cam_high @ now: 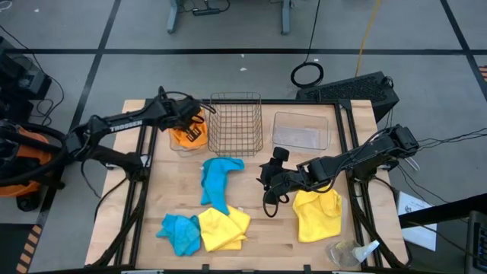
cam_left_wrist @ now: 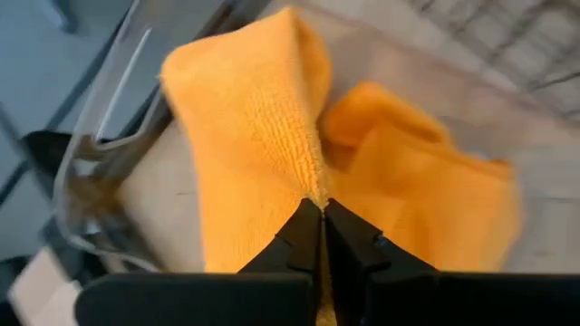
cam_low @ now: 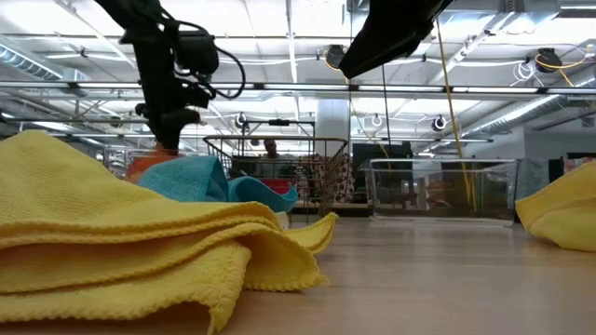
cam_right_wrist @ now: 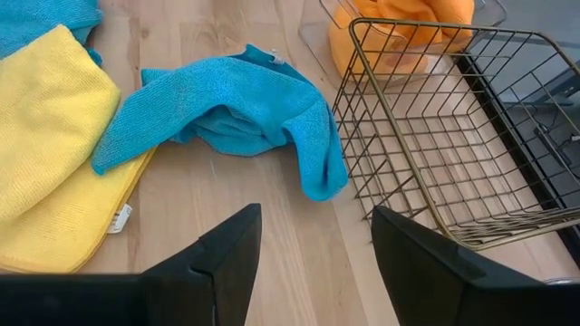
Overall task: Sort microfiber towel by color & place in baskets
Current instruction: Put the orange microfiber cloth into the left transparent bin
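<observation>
Left gripper: fingers pressed together, pinching a peak of the orange towel; it hangs over the left clear tub at the far left of the table.
Orange towel: bunched inside that tub, its top fold lifted where the fingers grip it; the rest sags against the tub's clear wall.
Right gripper: fingers spread wide, holding nothing, touching nothing; it hovers above the wooden table at mid-table, aimed at the blue towel and the wire basket.
Wire-mesh basket: dark, empty, at the far middle of the table, just right of the tub with the orange towel.
Right clear tub: empty, just right of the wire basket, far side.
Blue towel: crumpled on the table, near side of the wire basket, apart from it.
Second blue towel: near-left, touching a folded yellow towel.
Second yellow towel: near-right, beside and partly under the right arm.
Clear plastic item: near-right corner of the table.
</observation>
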